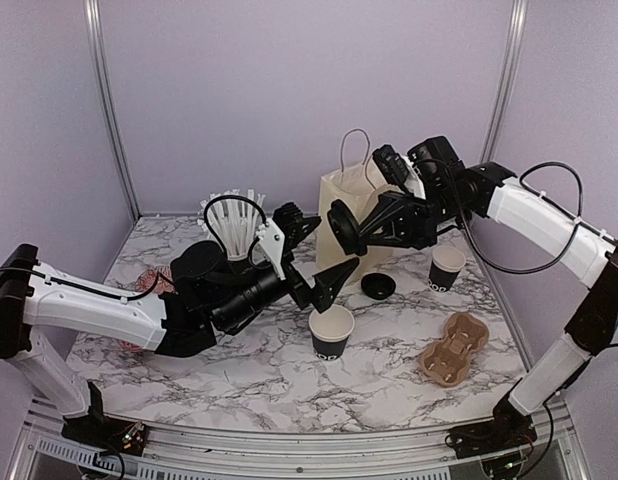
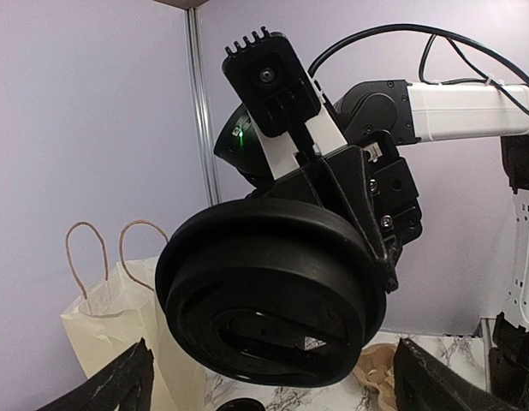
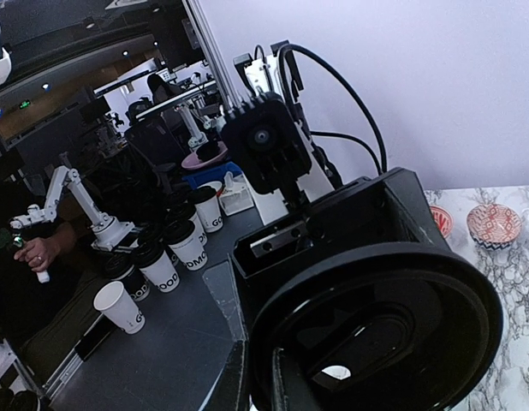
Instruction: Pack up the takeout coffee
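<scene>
top: high, faces table (image 1: 389, 385) | both wrists: close on lid (image 2: 273, 300)

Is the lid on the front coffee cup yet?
Off. The cup stands open-topped; the right claw holds a lid in the air.

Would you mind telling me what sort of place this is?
Probably a robotics lab's mock coffee station: a lilac-walled cell with a marble-look table, paper bag and cups, and beyond it a bench with another robot arm.

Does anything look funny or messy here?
Nothing spilled, but the near cup and far cup stand lidless. A spare lid lies on the table, and the right gripper holds a second lid in the air.
</scene>
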`<state>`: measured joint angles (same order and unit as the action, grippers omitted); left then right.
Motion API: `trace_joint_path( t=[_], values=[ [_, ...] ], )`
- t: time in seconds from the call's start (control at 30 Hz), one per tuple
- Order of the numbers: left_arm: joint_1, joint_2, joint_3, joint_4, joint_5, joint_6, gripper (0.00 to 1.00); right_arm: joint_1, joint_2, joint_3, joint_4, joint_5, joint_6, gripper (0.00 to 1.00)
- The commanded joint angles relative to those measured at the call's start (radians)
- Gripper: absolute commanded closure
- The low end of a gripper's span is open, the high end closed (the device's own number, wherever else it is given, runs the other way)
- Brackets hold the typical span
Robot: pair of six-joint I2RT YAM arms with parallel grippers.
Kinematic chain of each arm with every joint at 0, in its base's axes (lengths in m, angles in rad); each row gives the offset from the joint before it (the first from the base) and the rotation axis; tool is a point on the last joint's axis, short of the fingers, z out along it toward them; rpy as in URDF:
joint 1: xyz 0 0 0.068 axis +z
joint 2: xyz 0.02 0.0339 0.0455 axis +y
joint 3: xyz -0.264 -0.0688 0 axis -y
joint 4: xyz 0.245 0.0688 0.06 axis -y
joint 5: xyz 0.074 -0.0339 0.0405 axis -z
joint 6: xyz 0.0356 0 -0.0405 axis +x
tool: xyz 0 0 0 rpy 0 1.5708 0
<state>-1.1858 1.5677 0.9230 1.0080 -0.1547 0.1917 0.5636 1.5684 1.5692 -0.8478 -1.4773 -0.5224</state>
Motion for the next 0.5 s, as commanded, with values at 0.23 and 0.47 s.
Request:
trace_joint_path(
  t=[0.23, 0.47],
  values=[
    [0.0, 0.051, 0.059, 0.078, 0.038, -0.018, 0.13, 0.015, -0.038, -0.025, 0.02, -0.011, 0.009, 0.91],
    [0.003, 0.045, 0.056, 0.078, 0.063, -0.021, 0.2, 0.015, -0.027, -0.023, 0.019, -0.002, 0.009, 0.91]
  ],
)
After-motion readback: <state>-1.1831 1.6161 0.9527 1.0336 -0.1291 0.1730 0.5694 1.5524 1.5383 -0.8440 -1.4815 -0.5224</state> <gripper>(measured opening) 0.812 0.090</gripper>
